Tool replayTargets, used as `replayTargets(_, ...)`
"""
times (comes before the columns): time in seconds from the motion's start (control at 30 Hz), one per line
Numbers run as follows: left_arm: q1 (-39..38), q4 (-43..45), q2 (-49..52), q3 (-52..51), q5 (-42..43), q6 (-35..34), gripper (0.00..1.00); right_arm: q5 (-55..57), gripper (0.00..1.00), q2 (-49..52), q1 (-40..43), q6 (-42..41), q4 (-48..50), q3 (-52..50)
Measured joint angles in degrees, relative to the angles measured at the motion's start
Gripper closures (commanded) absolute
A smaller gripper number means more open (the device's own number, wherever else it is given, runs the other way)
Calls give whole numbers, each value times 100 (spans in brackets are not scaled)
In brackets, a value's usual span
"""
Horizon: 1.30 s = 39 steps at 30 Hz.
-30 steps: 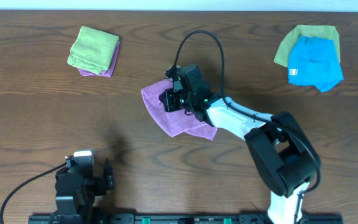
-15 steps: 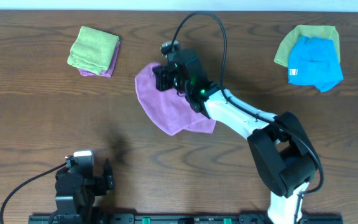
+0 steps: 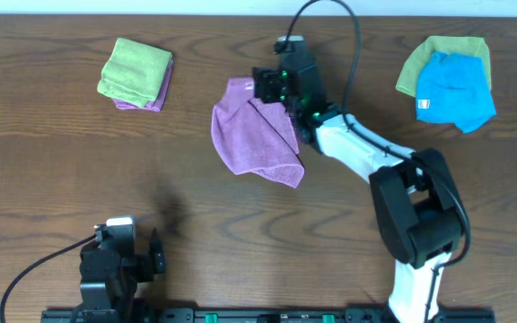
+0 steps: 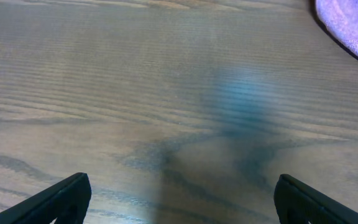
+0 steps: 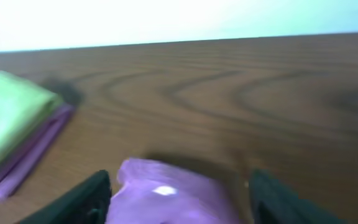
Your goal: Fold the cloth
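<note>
**Right fingers spread at the far edge of the purple cloth**

My right gripper sits at the far edge of the purple cloth with its fingers apart. In the wrist view one dark finger shows at each side. The cloth's rim and its small white tag lie in the gap, and neither finger presses on the fabric as far as I can tell. So I am grasping nothing there.

I judge the spread to be deliberate. The cloth lies near the middle of the table with one flap laid over the rest, its slanted crease running down the right side. That reads as a fold set down. The outline is uneven, rounded on the left and pointed at the near corner, so I would call the folding begun, not finished.

In the overhead view the cloth lies just below and left of my right fingertips. At its top right it may touch them; I cannot tell.

My left gripper rests low near my base, well apart from the cloth. Its jaws are wide with only bare wood between them, and just a corner of purple shows at the upper right of its camera. I think it is parked there so the right arm can work alone.

The green cloth and the blue cloth lie well apart, towards the far corners.
</note>
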State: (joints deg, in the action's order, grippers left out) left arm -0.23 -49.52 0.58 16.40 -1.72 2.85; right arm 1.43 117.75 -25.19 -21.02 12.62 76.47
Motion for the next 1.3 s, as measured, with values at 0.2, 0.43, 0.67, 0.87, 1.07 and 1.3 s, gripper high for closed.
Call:
replayTargets(0.2,0,0,0,0,0,0,5,-367,19,-63,190,4,-697,7)
replayTargets(0.43,0,0,0,0,0,0,5,-1200,20,-492,192,48,-2973,44)
replayTargets(0.67,-2,2,0,0,0,0,5,-1351,20,-704,195,844,-4929,63)
replayTargets(0.87,0,0,0,0,0,0,5,-1338,21,-704,195,1655,-5751,61)
replayTargets(1.07,0,0,0,0,0,0,5,-1340,21,-704,195,2258,-5936,57)
replayTargets(1.3,0,0,0,0,0,0,5,-1338,27,-704,195,2702,-5862,-321)
